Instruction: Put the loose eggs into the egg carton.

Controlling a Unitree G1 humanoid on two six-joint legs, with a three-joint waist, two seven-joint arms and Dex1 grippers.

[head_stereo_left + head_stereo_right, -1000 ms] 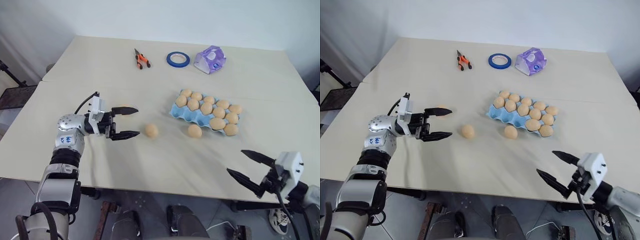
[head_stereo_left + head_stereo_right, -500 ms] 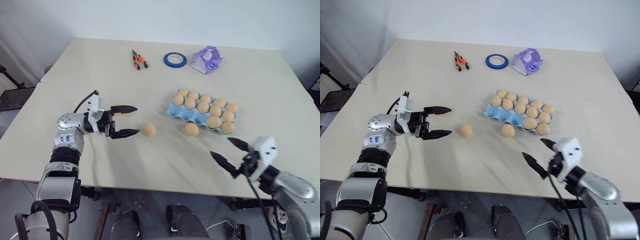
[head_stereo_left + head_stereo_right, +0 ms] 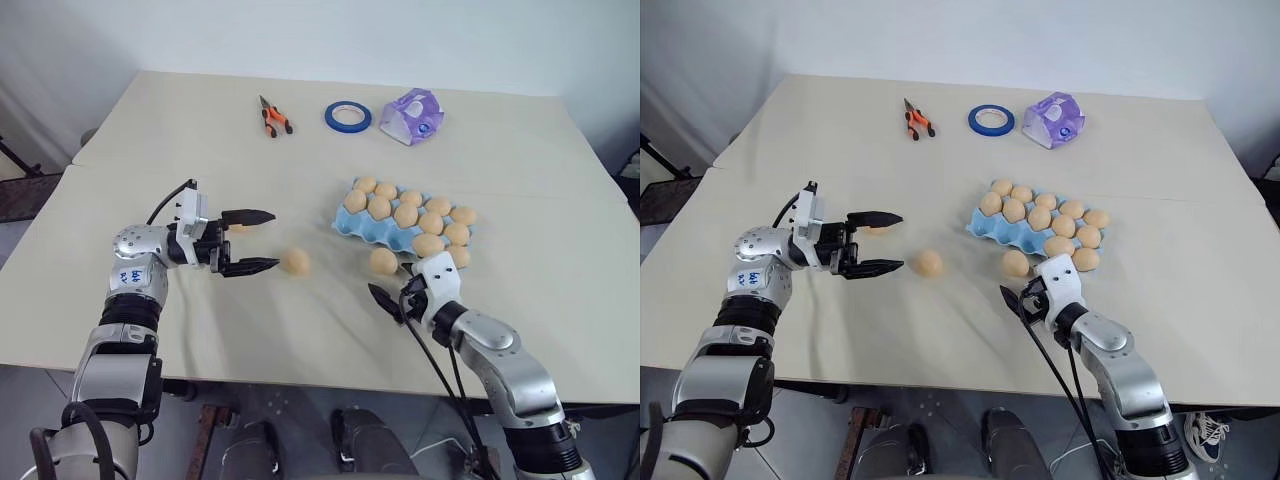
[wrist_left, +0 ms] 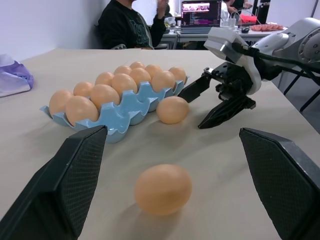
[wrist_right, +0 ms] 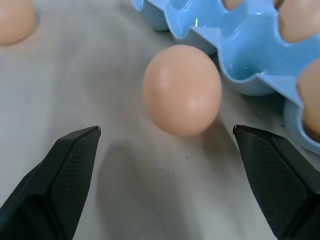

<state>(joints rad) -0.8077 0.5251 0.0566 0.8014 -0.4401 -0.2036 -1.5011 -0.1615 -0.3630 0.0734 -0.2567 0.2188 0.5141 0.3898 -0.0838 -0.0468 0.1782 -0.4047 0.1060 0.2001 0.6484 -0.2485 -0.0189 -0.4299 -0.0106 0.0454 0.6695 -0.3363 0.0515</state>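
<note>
I had the right claw spread wide and empty, low over the worktop near its front edge, its two fingers pointing at the loose egg that lay just beside the front edge of the egg carton, apart from it by a small gap. In the right wrist view that egg sat between the fingertips' lines but well ahead of them, with an empty blue cup right behind it. To do this pick well, I judged, the claw should go forward until the fingers stood either side of the egg's widest part, then close gently; closing early would nip the near end and squirt the egg toward the carton wall. The fingers also had to stay clear of the carton's rim, or they might shove the whole tray and its eggs. My left claw was likewise open and holding nothing, level above the worktop toward the left edge, aimed at a second loose egg lying just past its tips in the middle of the worktop. Pliers, a blue tape ring and a purple-and-white pack lay along the far edge, out of the way.
</note>
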